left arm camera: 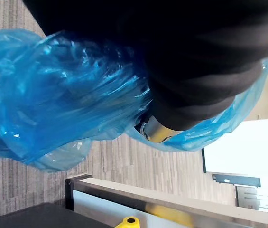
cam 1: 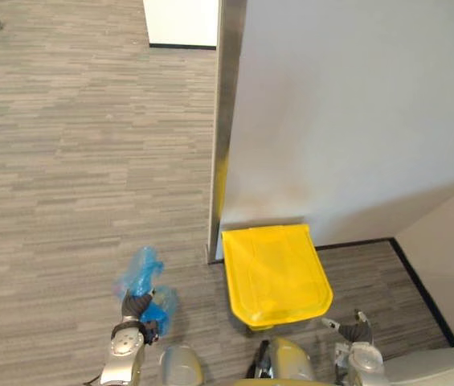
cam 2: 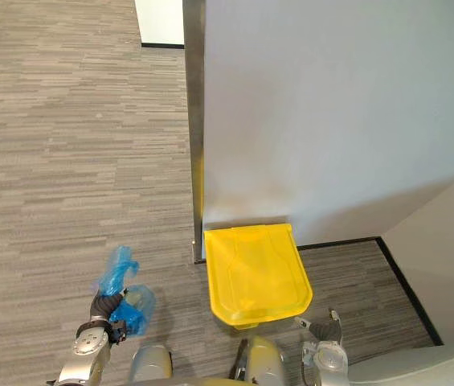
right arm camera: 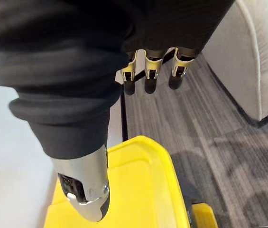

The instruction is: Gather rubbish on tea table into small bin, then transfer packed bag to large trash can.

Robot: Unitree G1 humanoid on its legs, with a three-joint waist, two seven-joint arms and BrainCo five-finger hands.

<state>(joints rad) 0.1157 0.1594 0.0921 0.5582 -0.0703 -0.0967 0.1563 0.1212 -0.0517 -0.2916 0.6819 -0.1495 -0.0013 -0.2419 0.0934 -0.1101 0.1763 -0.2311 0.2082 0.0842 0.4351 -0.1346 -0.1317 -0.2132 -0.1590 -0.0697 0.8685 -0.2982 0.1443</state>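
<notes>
- The left hand [cam 1: 135, 306] is low at the near left, above the grey carpet [cam 1: 66, 161]. Its fingers are clenched on a blue plastic bag [cam 1: 139, 273].
- The bag is crumpled. One bunch of it rises on the far side of the hand, and a fuller bunch bulges out just to the right of the hand.
- In the left wrist view the thin, glossy blue film wraps close round the hand's dark cover [left arm camera: 186, 61]. The plastic hides most of the fingers, and what is inside the bag cannot be made out.
- The large trash can [cam 1: 275, 273] stands to the right of the bag, apart from it, with its yellow lid lying closed and flat. It sits against the foot of a pale grey wall [cam 1: 355, 121], just right of a vertical metal post [cam 1: 225, 121].
- The right hand [cam 1: 353, 328] is low at the near right, just beside the lid's near right corner and not touching it.
- In the right wrist view the hand's fingers [right arm camera: 145, 73] hang loosely bent with the thumb [right arm camera: 88, 190] stretched out straight, and nothing is in their grasp. The yellow lid lies below the thumb.
- A black skirting strip [cam 1: 419, 281] runs along the wall's base to the right of the can.
- A cream upholstered seat [right arm camera: 262, 57] stands further right.
</notes>
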